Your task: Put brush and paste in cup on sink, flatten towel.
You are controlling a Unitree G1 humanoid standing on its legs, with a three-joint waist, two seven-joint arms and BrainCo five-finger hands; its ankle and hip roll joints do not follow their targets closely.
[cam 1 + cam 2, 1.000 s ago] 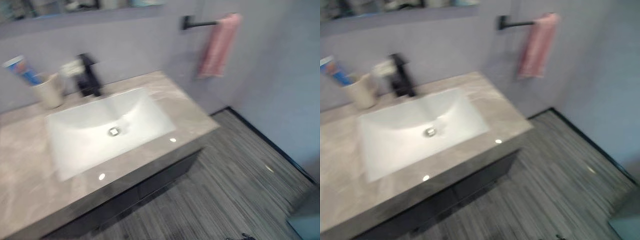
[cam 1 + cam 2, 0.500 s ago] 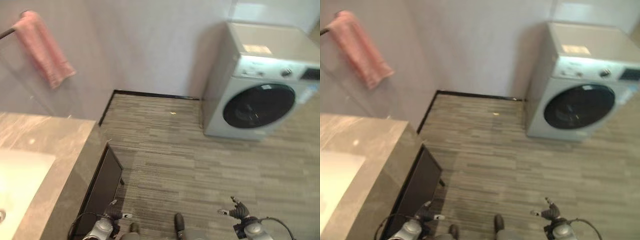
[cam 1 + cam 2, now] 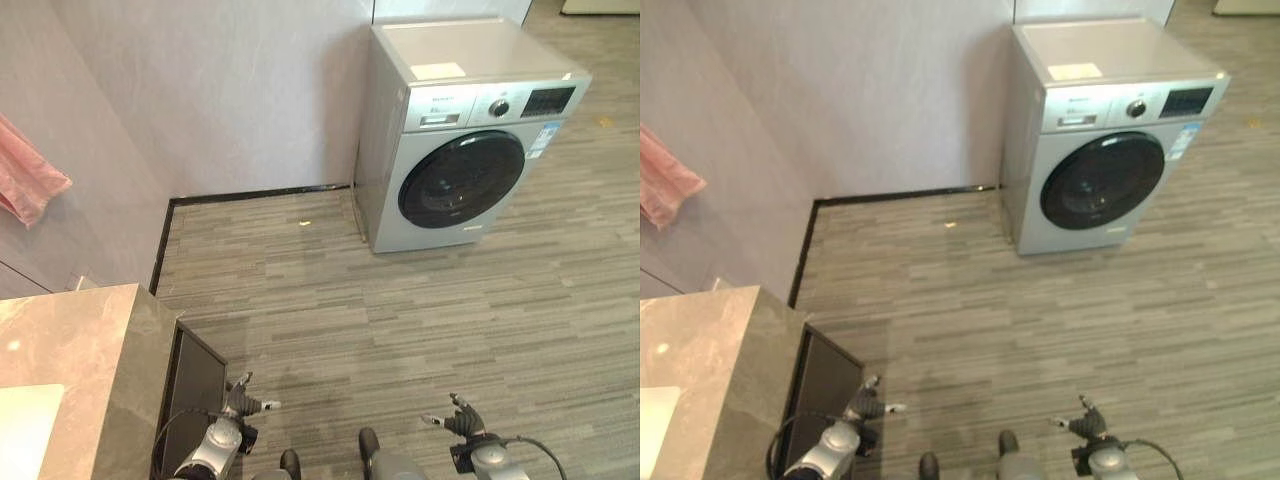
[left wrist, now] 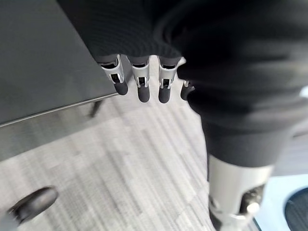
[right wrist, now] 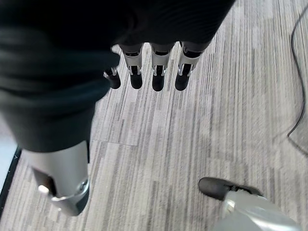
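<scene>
A pink towel [image 3: 26, 182] hangs on the wall at the far left edge, bunched and narrow. Below it is the end of the grey marble counter [image 3: 75, 340], with a corner of the white sink basin [image 3: 22, 428]. My left hand [image 3: 241, 403] hangs low beside the counter's dark cabinet, fingers [image 4: 139, 87] straight and holding nothing. My right hand [image 3: 461, 422] hangs low over the floor to the right, its fingers [image 5: 157, 73] also straight and empty. Both hands are well below the counter top and far from the towel.
A silver washing machine [image 3: 465, 140] with a dark round door stands against the back wall at the right. The dark cabinet front [image 3: 192, 388] under the counter is close to my left hand. Striped grey flooring [image 3: 400, 320] stretches between the counter and the machine.
The camera has swung right, away from the sink. The towel and counter have slid to the left edge and the washing machine has come nearer the middle. Both hands hang as before.
</scene>
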